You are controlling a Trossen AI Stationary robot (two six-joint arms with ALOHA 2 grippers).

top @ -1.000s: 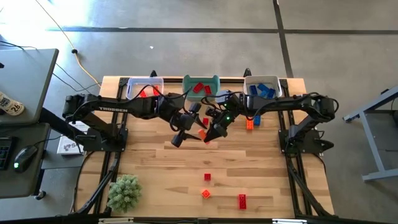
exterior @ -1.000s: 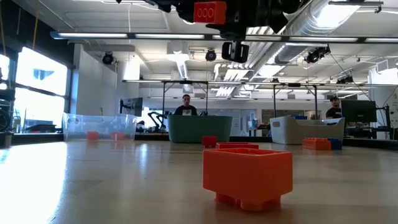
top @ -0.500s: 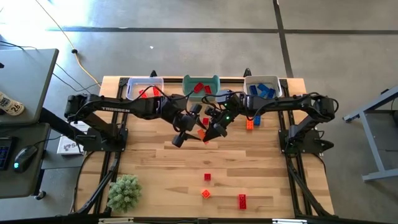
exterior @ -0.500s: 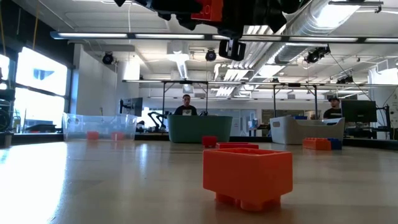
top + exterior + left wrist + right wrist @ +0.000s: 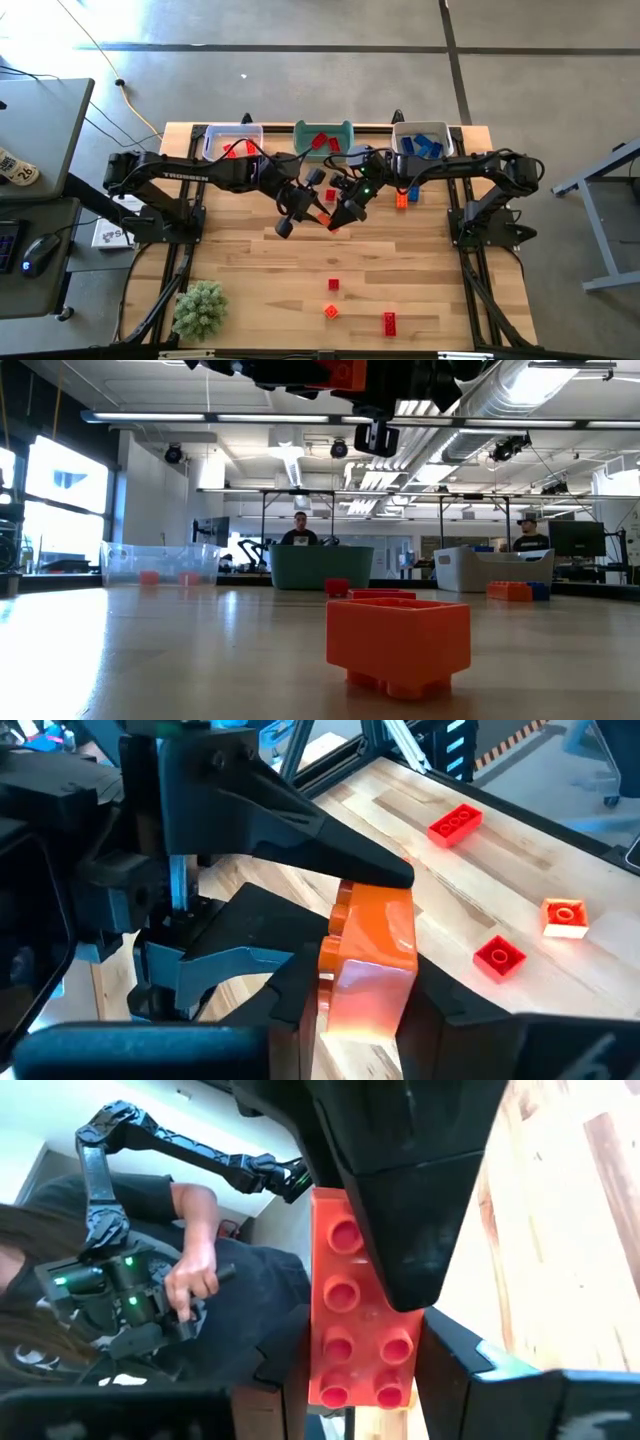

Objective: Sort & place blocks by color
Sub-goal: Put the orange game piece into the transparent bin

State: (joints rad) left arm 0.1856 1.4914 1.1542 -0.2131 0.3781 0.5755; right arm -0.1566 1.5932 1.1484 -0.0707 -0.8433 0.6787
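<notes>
My left arm (image 5: 185, 175) carries white lettering that reads about like "TROSSEN". A tag (image 5: 18, 168) on the desk far to my left shows "26".

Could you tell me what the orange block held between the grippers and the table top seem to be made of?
The orange block looks like moulded plastic with a smooth, glossy finish: light glints off its face and its studs are crisp. The table top appears to be pale wood in joined strips, judging by the visible grain and seams; its sheen in the low view suggests a sealed surface, though a laminate cannot be excluded.
</notes>
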